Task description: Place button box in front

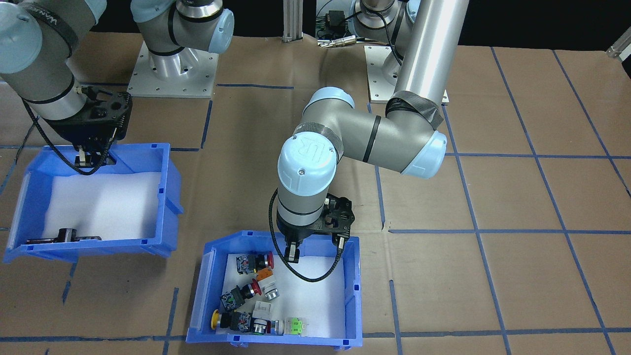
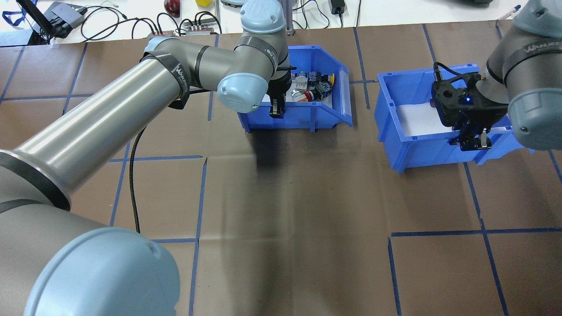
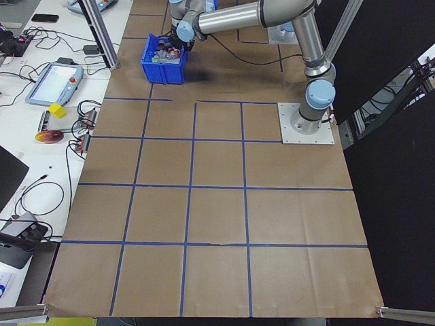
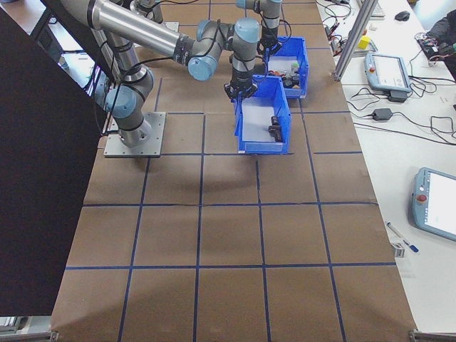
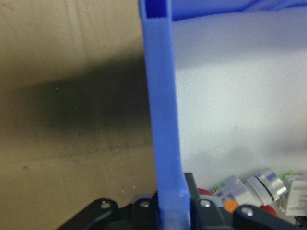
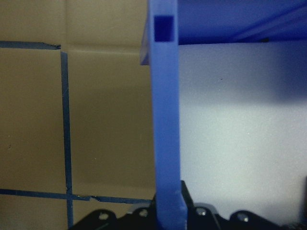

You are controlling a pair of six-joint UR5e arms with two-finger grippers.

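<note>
The button box (image 1: 353,296) is a blue bin with a white liner, holding push-buttons (image 1: 249,291) with red, yellow and green caps. It sits near the table's operator-side edge in the front-facing view. My left gripper (image 1: 294,249) is shut on the box's robot-side wall, also seen from overhead (image 2: 276,109). In the left wrist view that blue wall (image 5: 163,120) runs up between my fingers. My right gripper (image 2: 473,142) is shut on the near wall of the second blue bin (image 2: 417,149). The right wrist view shows that wall (image 6: 165,120) between the fingers.
The second bin (image 1: 167,187) holds a dark cylinder part (image 1: 66,234) on white foam. It stands beside the button box and closer to the robot. Brown paper with blue tape lines covers the table (image 2: 307,219). Cables and devices lie along the far edge (image 2: 66,17).
</note>
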